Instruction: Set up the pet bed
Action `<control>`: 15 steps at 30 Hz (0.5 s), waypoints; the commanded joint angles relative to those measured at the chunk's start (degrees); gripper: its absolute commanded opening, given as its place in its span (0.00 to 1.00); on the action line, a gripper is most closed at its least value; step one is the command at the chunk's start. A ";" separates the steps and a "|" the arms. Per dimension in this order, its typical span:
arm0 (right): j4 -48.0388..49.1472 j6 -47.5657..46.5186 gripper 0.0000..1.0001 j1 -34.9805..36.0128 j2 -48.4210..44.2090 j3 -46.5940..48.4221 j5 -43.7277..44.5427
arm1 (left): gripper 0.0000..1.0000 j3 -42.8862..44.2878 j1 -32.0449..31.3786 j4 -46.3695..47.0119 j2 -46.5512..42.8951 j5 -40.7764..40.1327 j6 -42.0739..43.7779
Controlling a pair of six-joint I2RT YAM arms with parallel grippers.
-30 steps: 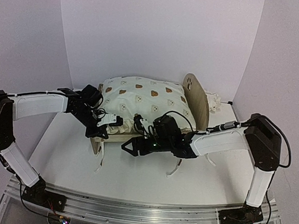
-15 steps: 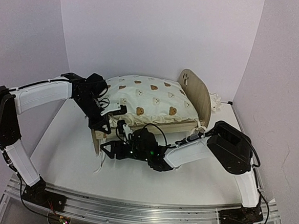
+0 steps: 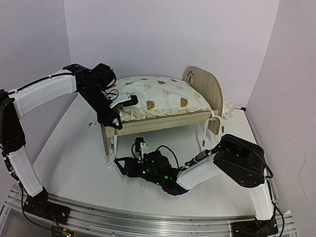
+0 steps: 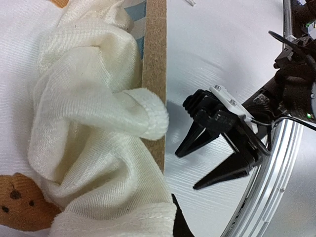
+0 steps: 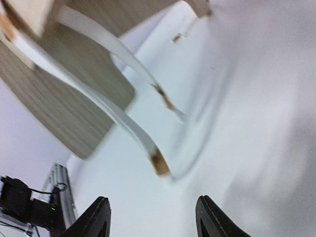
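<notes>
Top external: pet bed [image 3: 163, 123] sits mid-tabletop [image 3: 68, 161], towards the far side, with its headboard [image 3: 204, 92] at the right end. The frame is tilted, lifted at its near-left corner by the left gripper; whether any leg still touches can't be told from here.

- The cushion [image 3: 159, 99] is on the frame, so the main step looks done. It's not tidy though: in the left wrist view the cream fabric is bunched and folded along the front rail, near the foot corner.
- The left fingers [image 3: 109, 117] are at the near-left foot corner, closed. They appear to pinch the frame at the rail; can't tell if the cushion hem is caught too.
- The right fingers [image 3: 126, 163] are low over the tabletop, just in front of the bed and apart from it. They're spread, with nothing between them (clear in the right wrist view).
- White straps [image 5: 123, 126] hang loose under the frame.
- No pillow is visible on the bed. A cream bundle [image 3: 227, 107] lies behind the headboard at far right; it's possibly the pillow, but too small to confirm.

Judgement: roughly two-thirds done. Left to do: flatten the cushion at the foot end, then place the pillow against the headboard.
</notes>
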 commanded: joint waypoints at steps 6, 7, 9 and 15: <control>1.06 -5.86 0.65 0.04 -5.32 -5.17 6.65 | 0.00 10.43 0.50 2.56 -2.37 3.57 -7.19; 1.13 -7.37 0.67 -0.08 -4.15 -3.41 5.70 | 0.00 11.52 0.11 2.10 -2.35 3.94 -7.45; 1.14 -9.15 0.68 -0.19 -1.50 0.03 4.37 | 0.00 12.74 -0.77 1.42 -2.40 4.29 -8.07; 1.15 -11.82 0.71 -0.71 4.59 8.10 2.10 | 0.00 16.26 -2.25 -0.07 -2.15 4.32 -9.11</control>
